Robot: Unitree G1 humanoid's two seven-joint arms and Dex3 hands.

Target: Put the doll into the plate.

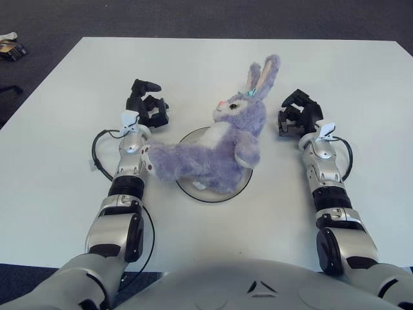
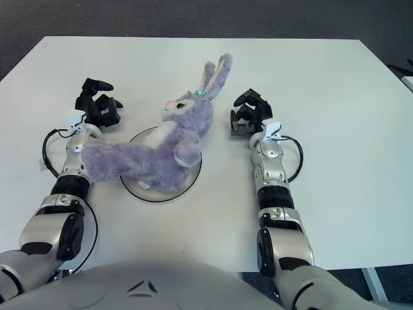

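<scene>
The doll (image 1: 216, 145), a purple plush rabbit, lies across the plate (image 1: 222, 194), its body over the dish, its head and ears leaning toward the far right and its legs running out over the left rim toward the left forearm, which one foot appears to touch. On this evidence the placing is judged essentially done; what remains, if anything, is to tuck the overhanging legs inward and draw the arms clear. The left hand (image 1: 147, 104) shows beyond and to the left of the plate, fingers curled loosely and holding nothing. The right hand (image 1: 298, 113) shows just right of the rabbit's head, apart from it, fingers likewise curled and empty. Both are over the white table (image 1: 193, 64). Most of the plate is covered by the plush, so only its near rim and a left arc can be seen; whether the doll sits squarely within it cannot be confirmed. The robot's lower arms are partly cut off by its own torso at the bottom edge
</scene>
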